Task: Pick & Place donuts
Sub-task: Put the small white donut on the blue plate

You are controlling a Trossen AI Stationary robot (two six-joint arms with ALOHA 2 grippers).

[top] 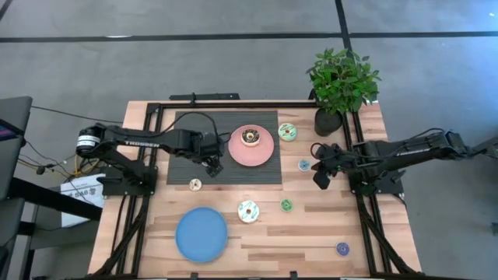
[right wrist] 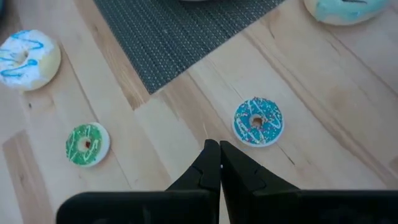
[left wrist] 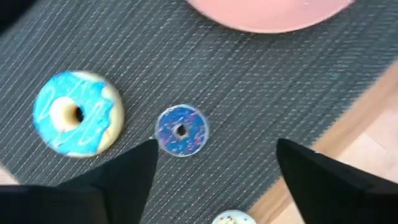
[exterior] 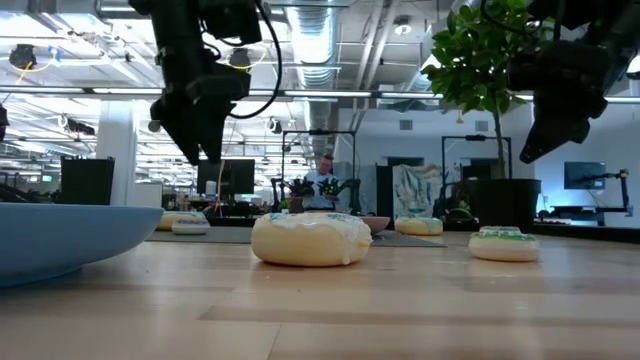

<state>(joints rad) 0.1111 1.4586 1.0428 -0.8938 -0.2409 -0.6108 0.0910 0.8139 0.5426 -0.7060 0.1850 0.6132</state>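
Grey mat (top: 187, 148): left gripper (left wrist: 214, 165) spread wide above blue donut (left wrist: 181, 130), pink plate (top: 251, 148) beside; right gripper (right wrist: 219, 163) pinched together, empty, over wood near teal donut (right wrist: 257, 121)

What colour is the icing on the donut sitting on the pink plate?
Brown, on the donut on the pink plate; best in the high view.
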